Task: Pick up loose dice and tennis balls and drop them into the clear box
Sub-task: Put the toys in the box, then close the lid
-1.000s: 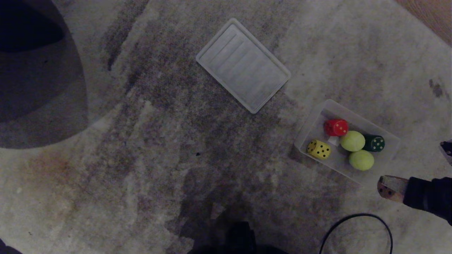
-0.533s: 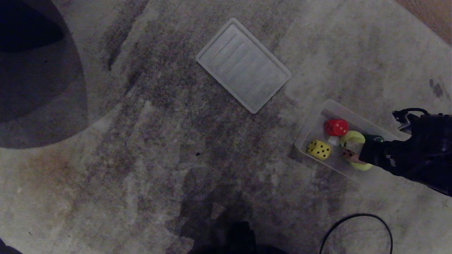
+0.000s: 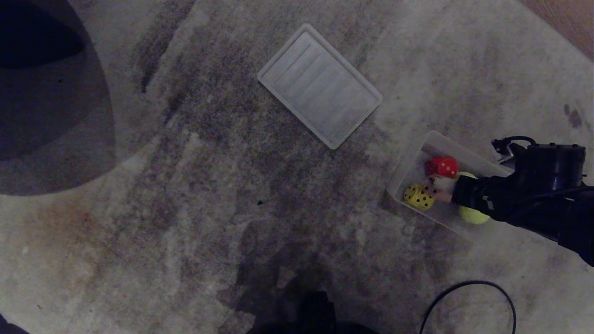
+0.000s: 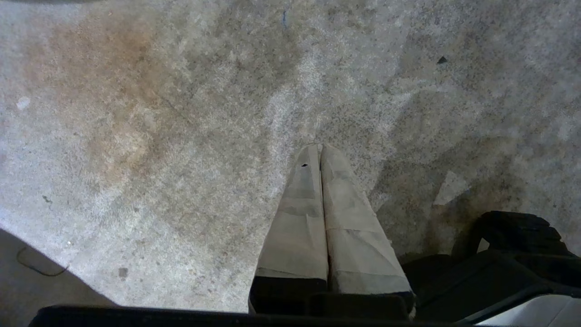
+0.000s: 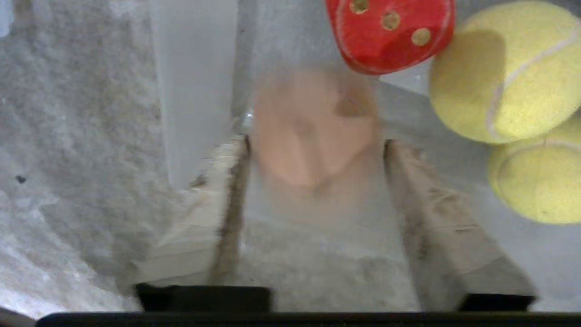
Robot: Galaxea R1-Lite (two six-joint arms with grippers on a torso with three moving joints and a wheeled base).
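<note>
The yellow die [image 3: 418,196], red die [image 3: 442,166] and two tennis balls [image 5: 504,72] are seen inside the clear box [image 3: 408,167] — a blurred cream die [image 5: 313,131] is being dropped from the spread right hand [image 5: 313,150]; nothing loose is seen on the carpet [image 3: 209,195].

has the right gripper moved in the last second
Yes. The right gripper has swung from the carpet below the clear box to over the box, by the yellow die.
</note>
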